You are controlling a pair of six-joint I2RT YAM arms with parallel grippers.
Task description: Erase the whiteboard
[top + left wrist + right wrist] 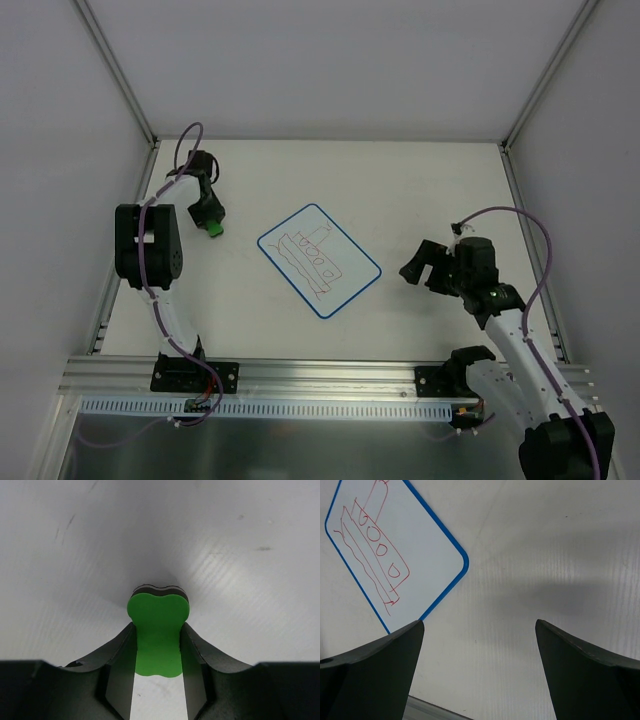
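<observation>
The whiteboard [320, 260] lies flat near the middle of the table [420, 180], turned at a slant so its corners point toward the table's edges. Its white face carries a red line drawing [312, 256] (wavy strokes, a boxy outline and a row of small loops), all inside a thin blue border. In the right wrist view the board [395, 550] sits at the upper left, its rounded corner clear of the fingers.

To the board's left, near but not touching it, the left gripper [211, 222] points down at the table, its jaws clamped on a green eraser [157, 612] whose dark underside meets the surface.

To the board's right, apart from it, the right gripper [425, 272] hangs with its jaws wide apart, holding nothing.
</observation>
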